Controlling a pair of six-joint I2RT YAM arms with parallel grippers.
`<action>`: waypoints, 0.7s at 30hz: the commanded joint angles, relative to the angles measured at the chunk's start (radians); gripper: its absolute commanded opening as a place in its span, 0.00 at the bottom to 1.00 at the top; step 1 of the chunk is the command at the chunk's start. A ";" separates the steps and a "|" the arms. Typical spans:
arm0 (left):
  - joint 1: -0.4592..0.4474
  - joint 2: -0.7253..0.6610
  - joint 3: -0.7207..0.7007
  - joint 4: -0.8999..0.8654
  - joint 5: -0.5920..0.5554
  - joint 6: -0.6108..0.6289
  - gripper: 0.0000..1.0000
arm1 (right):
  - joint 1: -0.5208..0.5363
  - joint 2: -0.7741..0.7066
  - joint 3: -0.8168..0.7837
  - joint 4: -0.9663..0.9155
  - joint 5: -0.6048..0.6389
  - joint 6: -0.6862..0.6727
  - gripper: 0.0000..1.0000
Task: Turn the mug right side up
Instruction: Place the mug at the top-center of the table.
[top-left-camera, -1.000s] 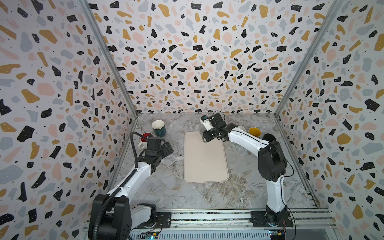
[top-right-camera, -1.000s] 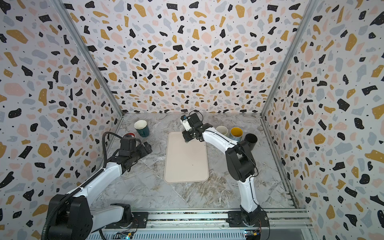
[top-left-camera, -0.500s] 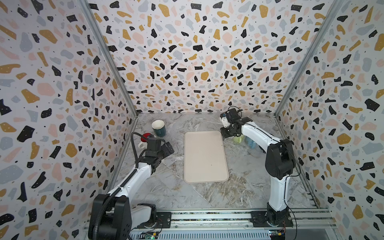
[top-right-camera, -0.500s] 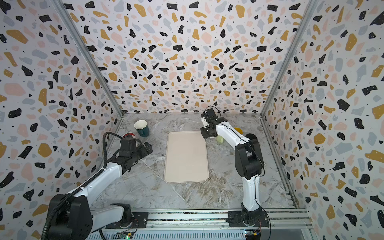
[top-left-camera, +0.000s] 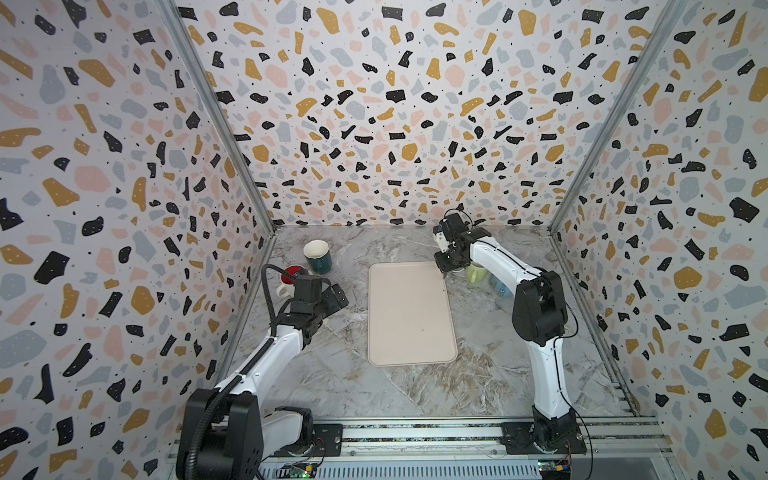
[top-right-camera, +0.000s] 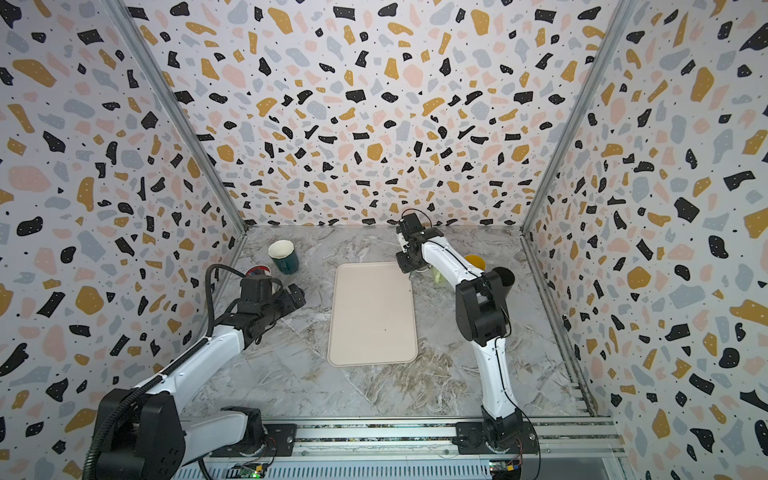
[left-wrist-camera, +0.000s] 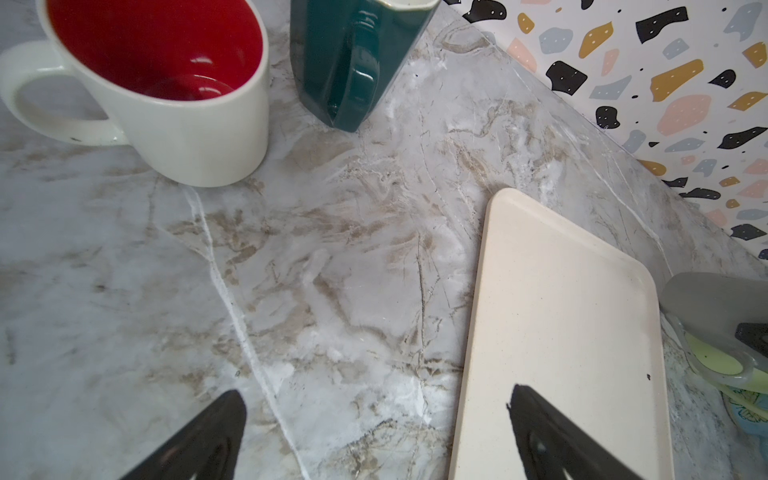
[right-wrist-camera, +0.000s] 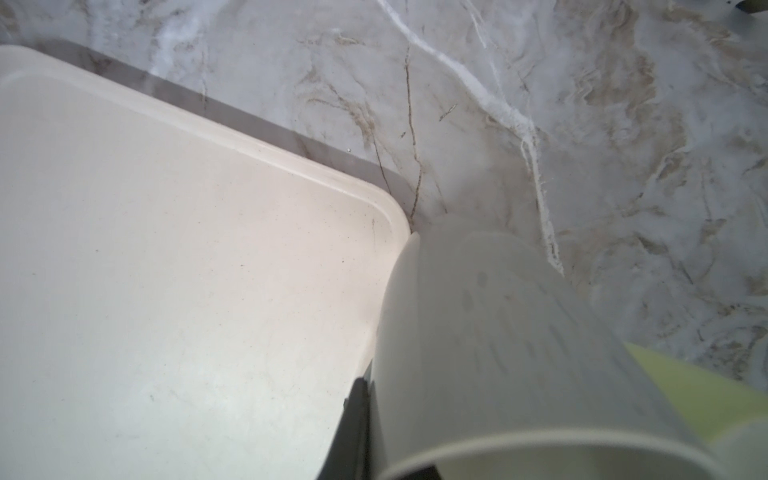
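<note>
The right hand (top-left-camera: 445, 270) is gripping a pale grey mug (right-wrist-camera: 519, 332), holding it just beside the upper-right corner of the tray (top-left-camera: 409, 316) in both top views, close to a light green mug (top-left-camera: 476, 272). The left hand (left-wrist-camera: 374, 399) is hovering wide open over the worktop (left-wrist-camera: 291, 270), near a red-lined mug (left-wrist-camera: 187, 137) and a teal mug (left-wrist-camera: 332, 62) at the upper left of the left wrist view.

The tray (top-left-camera: 409, 311) is laid mid-table (top-left-camera: 332, 374). Beyond its far left corner a first mug (top-left-camera: 318, 259) is stood upright, a second mug (left-wrist-camera: 187, 124) nearer and further left. At its far right corner a third mug (right-wrist-camera: 498, 332) is found, a fourth mug (top-left-camera: 476, 272) just right.
</note>
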 joint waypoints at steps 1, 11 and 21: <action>0.006 -0.020 0.015 0.022 0.002 0.010 1.00 | -0.002 -0.011 0.057 -0.052 0.017 -0.012 0.00; 0.006 -0.014 0.008 0.030 0.008 0.009 1.00 | 0.000 0.043 0.144 -0.095 0.034 -0.009 0.05; 0.006 -0.013 0.006 0.034 0.016 0.007 1.00 | 0.000 0.114 0.254 -0.136 0.040 -0.014 0.23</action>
